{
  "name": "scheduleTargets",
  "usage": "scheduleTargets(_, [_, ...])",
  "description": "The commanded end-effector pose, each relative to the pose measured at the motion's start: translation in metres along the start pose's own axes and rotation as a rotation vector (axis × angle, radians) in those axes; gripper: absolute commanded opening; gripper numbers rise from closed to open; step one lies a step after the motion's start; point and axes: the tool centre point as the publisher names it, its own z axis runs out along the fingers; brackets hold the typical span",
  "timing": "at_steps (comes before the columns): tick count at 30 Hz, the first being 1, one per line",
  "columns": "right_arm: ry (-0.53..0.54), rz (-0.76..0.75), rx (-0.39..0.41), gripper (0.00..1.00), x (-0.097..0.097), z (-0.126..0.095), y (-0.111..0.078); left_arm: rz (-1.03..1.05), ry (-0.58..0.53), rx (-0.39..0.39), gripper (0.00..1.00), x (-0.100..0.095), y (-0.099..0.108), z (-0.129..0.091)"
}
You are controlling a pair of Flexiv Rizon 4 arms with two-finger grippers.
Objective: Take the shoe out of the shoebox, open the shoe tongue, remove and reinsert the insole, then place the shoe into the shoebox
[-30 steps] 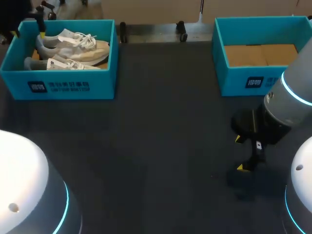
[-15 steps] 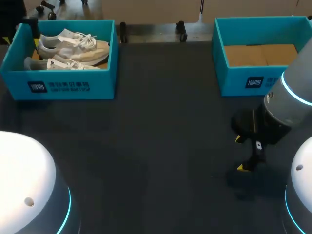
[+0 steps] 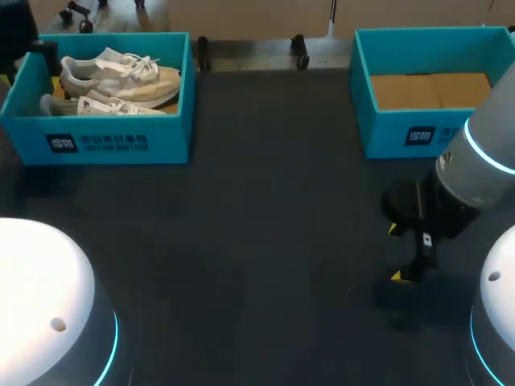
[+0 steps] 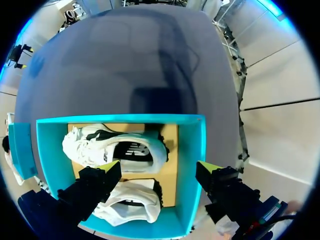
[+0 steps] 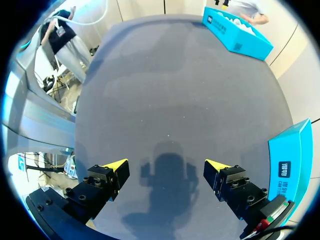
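Two pale shoes lie side by side in the shoebox (image 3: 173, 137) at the table's (image 3: 257, 225) far left corner. Both have their long axis along the box's length. Their grey heels are at the outer end and their toes point toward the table's middle. The back shoe (image 3: 121, 76) shows its white laces and a tan sole edge, and the front shoe (image 3: 105, 106) sits just beside it against the near wall.

In the head view we cannot make out the fingers of our left arm (image 3: 40, 297). The left wrist view shows them from above. There the left gripper (image 4: 157, 169) hangs over the shoebox (image 4: 192, 150) with its fingers spread wide, holding nothing. The back shoe (image 4: 130, 202) lies under the gap between the fingers, and the front shoe (image 4: 115, 147) lies ahead of them with its dark opening facing up at us. This view also shows the box's cardboard floor between the shoes.

The right gripper (image 3: 396, 252) is low over bare table at the right, in front of the second shoebox (image 3: 386, 133), whose brown floor shows in the head view. In the right wrist view the right gripper (image 5: 166, 165) also stands wide open and holds nothing. Its shadow lies on the tabletop between the fingers. A corner of the second shoebox (image 5: 290, 165) is just beside one finger, and the shoebox (image 5: 237, 32) with the shoes is far across the table.
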Motion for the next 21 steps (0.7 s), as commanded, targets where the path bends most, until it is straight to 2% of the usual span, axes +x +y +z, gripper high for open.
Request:
scheduleTargets(1, [-0.002, -0.001, 0.000, 1.00, 0.001, 0.001, 0.000, 0.000, 0.002, -0.038, 1.00, 0.000, -0.005, 0.000])
scheduleTargets(7, [-0.002, -0.001, 0.000, 1.00, 0.001, 0.001, 0.000, 0.000, 0.002, -0.038, 1.00, 0.000, -0.005, 0.000])
scheduleTargets(10, [-0.002, -0.001, 0.000, 1.00, 0.001, 0.001, 0.000, 0.029, -0.041, -0.024, 1.00, -0.004, 0.003, 0.001])
scheduleTargets(21, [-0.002, -0.001, 0.000, 1.00, 0.001, 0.001, 0.000, 0.040, -0.034, 0.001, 1.00, -0.007, 0.010, 0.019])
